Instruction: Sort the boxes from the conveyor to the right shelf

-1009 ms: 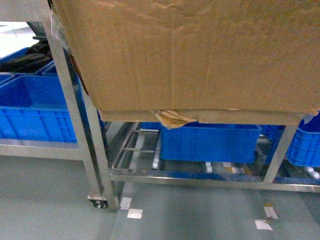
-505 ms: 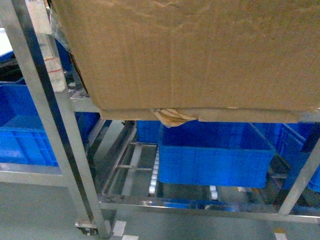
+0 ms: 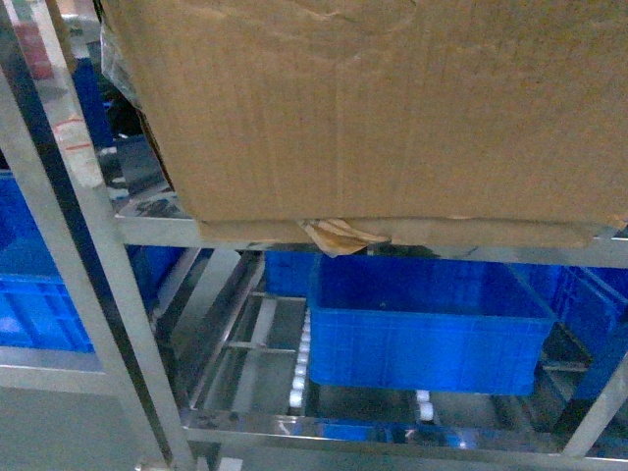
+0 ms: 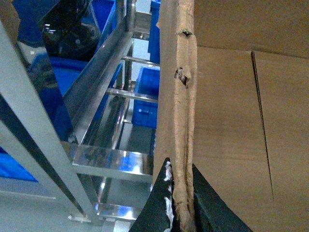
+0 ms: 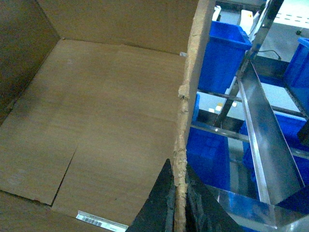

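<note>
The large brown cardboard box (image 3: pixel 392 108) fills the top of the head view, held up off the ground, with a wrinkled tape scrap (image 3: pixel 339 235) hanging at its bottom edge. My left gripper (image 4: pixel 181 193) is shut on the ragged rim of the box's left wall (image 4: pixel 186 96). My right gripper (image 5: pixel 179 198) is shut on the rim of its right wall (image 5: pixel 193 72); the box's inside (image 5: pixel 106 106) is bare. The steel right shelf (image 3: pixel 294 427) with white rollers (image 3: pixel 302 363) stands straight ahead, below and behind the box. The conveyor is out of view. Neither gripper shows in the head view.
A blue bin (image 3: pixel 432 329) sits on the shelf's lower tier, with more blue bins (image 3: pixel 39 294) to the left. A steel upright (image 3: pixel 69 226) stands close at the left. Shelf rails run beside each wrist (image 4: pixel 111 162) (image 5: pixel 263 140). A barcode label (image 5: pixel 96 220) lies inside the box.
The shelf has grown larger and slid down-left in the head view as I closed in; the floor has partly dropped out of sight. The box keeps its place, both grips unchanged.
</note>
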